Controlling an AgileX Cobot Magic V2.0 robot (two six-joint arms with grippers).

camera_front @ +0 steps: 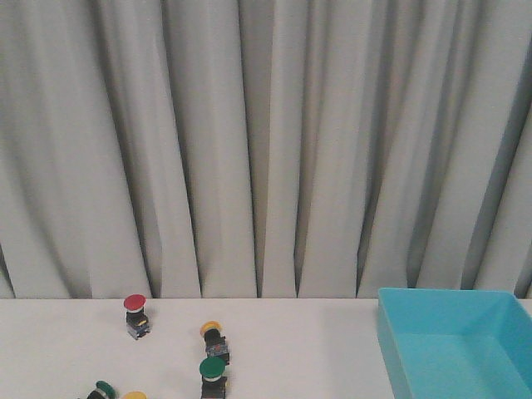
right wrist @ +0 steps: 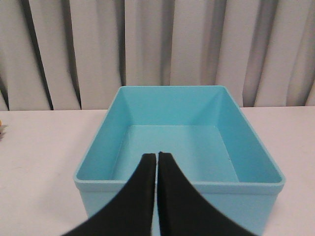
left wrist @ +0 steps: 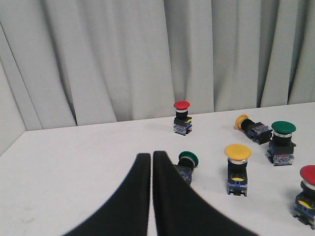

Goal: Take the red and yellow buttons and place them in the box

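Note:
On the white table stand a red button [camera_front: 135, 314] [left wrist: 181, 118] and another red button [left wrist: 307, 194] at the left wrist view's edge. A yellow button [camera_front: 214, 337] [left wrist: 248, 127] lies on its side, and a second yellow button [left wrist: 237, 167] [camera_front: 134, 396] stands upright. The turquoise box [camera_front: 453, 353] [right wrist: 172, 105] sits at the right and holds nothing. My left gripper [left wrist: 151, 155] is shut and empty, short of the buttons. My right gripper [right wrist: 157, 155] is shut and empty, just before the box's near wall. Neither gripper shows in the front view.
A green-capped switch [left wrist: 186, 164] [camera_front: 104, 389] lies on its side beyond and below my left fingers [left wrist: 167, 187]. Another green-capped switch [camera_front: 213, 374] [left wrist: 283, 142] stands upright among the buttons. A grey curtain [camera_front: 266, 141] hangs behind the table.

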